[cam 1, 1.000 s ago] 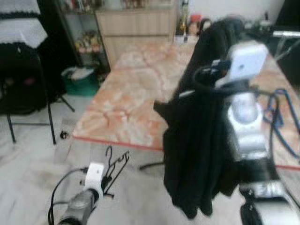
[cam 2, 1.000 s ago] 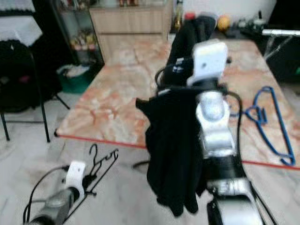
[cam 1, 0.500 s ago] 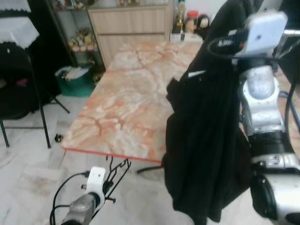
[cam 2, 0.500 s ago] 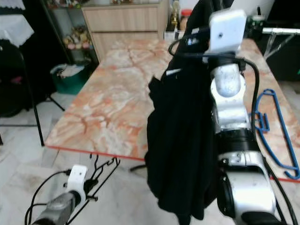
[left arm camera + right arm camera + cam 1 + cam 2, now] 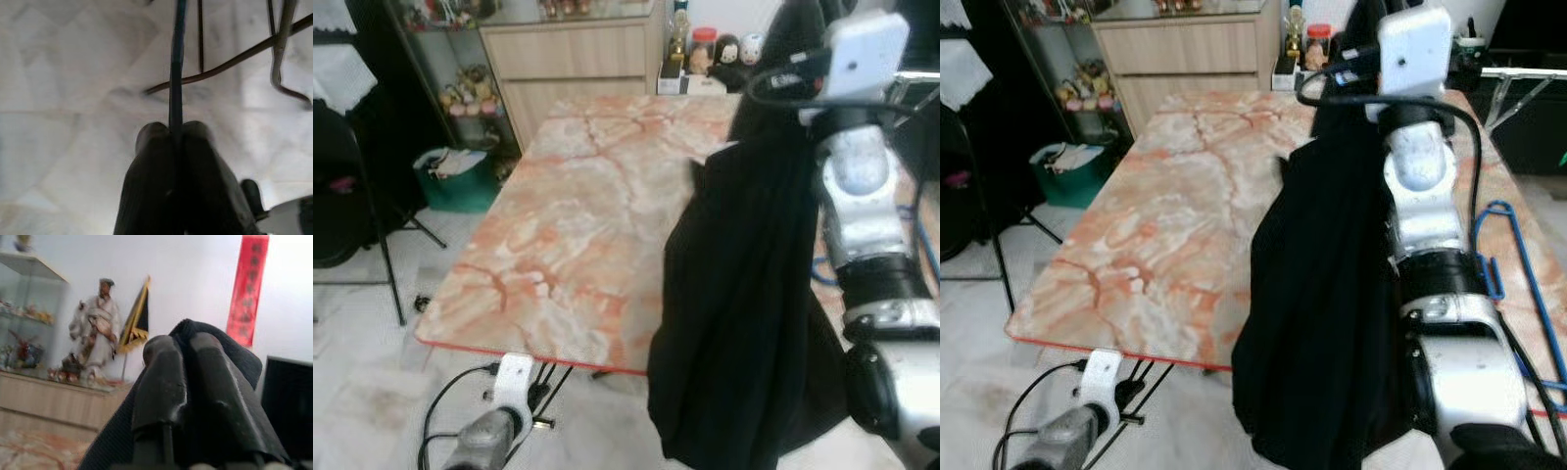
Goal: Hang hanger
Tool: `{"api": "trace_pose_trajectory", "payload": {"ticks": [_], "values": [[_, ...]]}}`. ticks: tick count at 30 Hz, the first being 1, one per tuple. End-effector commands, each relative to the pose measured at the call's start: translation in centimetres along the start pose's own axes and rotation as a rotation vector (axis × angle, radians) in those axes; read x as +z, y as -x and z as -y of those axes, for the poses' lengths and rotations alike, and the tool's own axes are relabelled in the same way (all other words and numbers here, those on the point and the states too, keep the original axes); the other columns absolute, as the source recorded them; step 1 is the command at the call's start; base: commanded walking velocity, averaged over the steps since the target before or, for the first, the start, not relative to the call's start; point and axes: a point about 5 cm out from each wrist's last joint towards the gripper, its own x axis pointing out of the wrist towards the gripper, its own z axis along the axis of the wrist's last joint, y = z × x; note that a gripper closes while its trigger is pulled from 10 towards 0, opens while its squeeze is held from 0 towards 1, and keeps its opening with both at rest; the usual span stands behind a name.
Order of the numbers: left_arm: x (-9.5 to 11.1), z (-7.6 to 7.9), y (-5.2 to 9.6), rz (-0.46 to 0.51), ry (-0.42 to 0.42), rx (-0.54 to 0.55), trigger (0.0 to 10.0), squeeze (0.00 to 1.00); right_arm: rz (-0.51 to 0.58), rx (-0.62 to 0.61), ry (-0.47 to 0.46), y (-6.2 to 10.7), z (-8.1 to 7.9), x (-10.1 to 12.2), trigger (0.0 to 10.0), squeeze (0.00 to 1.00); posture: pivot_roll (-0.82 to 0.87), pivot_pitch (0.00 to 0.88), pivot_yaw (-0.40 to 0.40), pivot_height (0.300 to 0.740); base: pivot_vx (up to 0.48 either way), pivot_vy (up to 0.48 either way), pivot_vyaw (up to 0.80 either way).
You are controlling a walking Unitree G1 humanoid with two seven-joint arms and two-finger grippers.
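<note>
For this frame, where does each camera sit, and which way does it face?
Left eye view: head, looking down over the marble table; right arm lifts a black garment.
Right eye view: same scene, plus a blue hanger.
Left wrist view: looks along the left gripper, shut on a black wire hanger, toward the floor.
Right wrist view: right gripper pinching the garment, facing a figurine.
Shared: the garment.

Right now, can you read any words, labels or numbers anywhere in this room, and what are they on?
Red banner on the wall: dark characters run down it, too blurred to read.
Bottles and jar at the table's far end: labels too small to read.
White tag on the black garment: no text can be made out.
Nothing else legible.
</note>
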Motion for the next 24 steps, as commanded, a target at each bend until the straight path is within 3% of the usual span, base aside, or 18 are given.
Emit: {"api": "trace_pose_trajectory", "payload": {"ticks": [1, 7, 9, 12, 15, 18, 24], "values": [[1.8, -0.6, -0.3, 0.063, -0.024, 0.012, 10.0, 0.00, 0.009, 0.026, -0.021, -0.1, -1.3, 0.2, 10.0, 0.00, -0.02, 0.000, 0.060, 0.740, 0.289, 0.000, 0.00], [1.4, -0.7, -0.1, 0.059, -0.009, 0.012, 10.0, 0.00, -0.076, 0.037, -0.057, 2.9, -2.4, -2.2, 10.0, 0.00, -0.02, 0.000, 0.061, 0.740, 0.087, 0.000, 0.00], [1.2, -0.8, 0.0, 0.054, -0.007, 0.015, 10.0, 0.00, -0.121, 0.068, -0.081, 5.2, -3.4, -3.1, 10.0, 0.00, -0.02, 0.000, 0.064, 0.740, 0.000, 0.000, 0.00], [1.1, -0.8, 0.0, 0.050, -0.008, 0.016, 10.0, 0.00, -0.145, 0.082, -0.089, 6.2, -3.9, -3.5, 10.0, 0.00, -0.02, 0.000, 0.064, 0.740, 0.000, 0.000, 0.00], [1.0, -0.8, 0.0, 0.046, -0.009, 0.017, 10.0, 0.00, -0.199, 0.099, -0.107, 8.7, -4.7, -4.4, 10.0, 0.00, -0.02, 0.000, 0.064, 0.740, 0.000, 0.000, 0.00], [1.0, -0.9, 0.1, 0.043, -0.010, 0.017, 10.0, 0.00, -0.232, 0.094, -0.145, 11.3, -5.4, -4.2, 10.0, 0.00, -0.02, 0.000, 0.066, 0.740, 0.000, 0.000, 0.00], [0.9, -0.9, 0.1, 0.038, -0.014, 0.014, 10.0, 0.00, -0.297, 0.056, -0.180, 13.7, -5.5, -4.0, 10.0, 0.00, -0.03, 0.000, 0.065, 0.740, 0.000, 0.000, 0.00]]}}
